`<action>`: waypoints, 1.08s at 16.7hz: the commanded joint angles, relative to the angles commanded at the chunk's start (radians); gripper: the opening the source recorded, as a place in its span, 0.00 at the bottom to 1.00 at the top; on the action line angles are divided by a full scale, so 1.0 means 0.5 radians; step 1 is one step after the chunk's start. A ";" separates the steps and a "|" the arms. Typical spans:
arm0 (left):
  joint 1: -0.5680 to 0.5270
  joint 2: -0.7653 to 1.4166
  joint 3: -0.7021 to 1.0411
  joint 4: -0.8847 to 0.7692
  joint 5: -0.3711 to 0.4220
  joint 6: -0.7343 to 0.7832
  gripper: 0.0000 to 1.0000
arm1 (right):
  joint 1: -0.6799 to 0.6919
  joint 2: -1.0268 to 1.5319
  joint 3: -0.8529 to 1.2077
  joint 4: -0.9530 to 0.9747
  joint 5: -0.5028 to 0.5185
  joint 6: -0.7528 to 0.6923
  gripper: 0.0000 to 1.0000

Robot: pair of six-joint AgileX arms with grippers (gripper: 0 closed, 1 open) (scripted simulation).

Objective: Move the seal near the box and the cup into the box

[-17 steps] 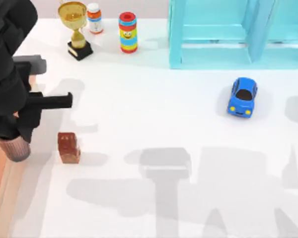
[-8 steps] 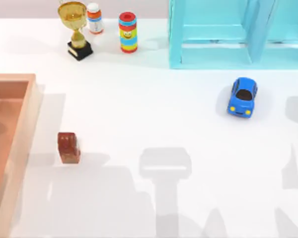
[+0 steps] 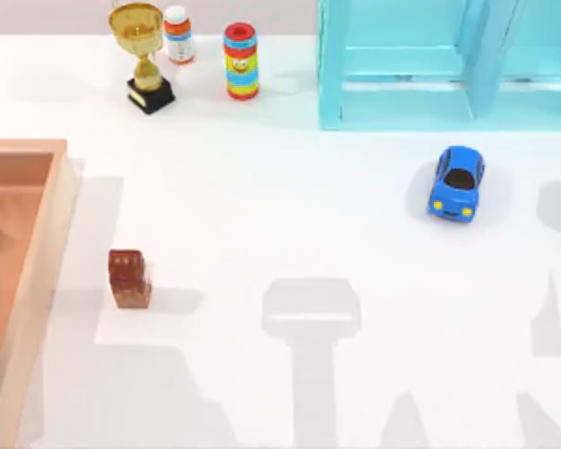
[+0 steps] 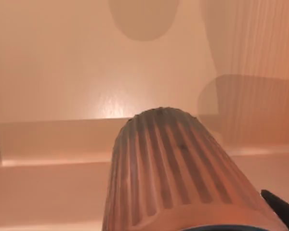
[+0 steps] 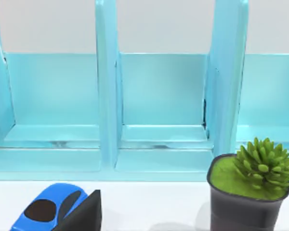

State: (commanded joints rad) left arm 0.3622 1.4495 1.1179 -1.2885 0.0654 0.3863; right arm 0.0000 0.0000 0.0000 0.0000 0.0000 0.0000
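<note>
In your left wrist view the cup looms closest, its ribbed side running up from the lower edge, with the box floor and a pale inner wall behind it. A dark bit of the left hand shows at the lower right corner against the cup; you cannot tell from this whether that hand grips it.

In your top view, the box sits at the left edge of the frame, tan rim around a reddish inside. The seal stands upright on the white bench just right of the box rim, apart from it. Farther right is the blue toy car. Along the upper edge stand the gold trophy, a small bottle, a striped can and the turquoise shelf unit.

In your right wrist view, a dark finger of the right hand shows at the lower edge beside the car; you cannot tell how wide it stands. A potted plant sits at lower right before the shelf.
</note>
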 joint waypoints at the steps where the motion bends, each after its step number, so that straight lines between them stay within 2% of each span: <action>1: 0.000 0.000 0.000 0.000 0.000 0.000 0.00 | 0.000 0.000 0.000 0.000 0.000 0.000 1.00; 5: -0.008 0.009 0.009 0.003 -0.004 0.000 0.00 | 0.000 0.000 0.000 0.000 0.000 0.000 1.00; 9: 0.020 0.043 0.025 0.166 -0.059 0.000 0.00 | 0.000 0.000 0.000 0.000 0.000 0.000 1.00; 14: -0.007 0.083 -0.186 0.344 -0.179 0.006 0.00 | 0.000 0.000 0.000 0.000 0.000 0.000 1.00; 18: 0.007 0.104 -0.379 0.483 -0.070 0.028 0.00 | 0.000 0.000 0.000 0.000 0.000 0.000 1.00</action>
State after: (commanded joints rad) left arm 0.3655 1.5013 0.9287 -1.0472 0.0306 0.4002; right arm 0.0000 0.0000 0.0000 0.0000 0.0000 0.0000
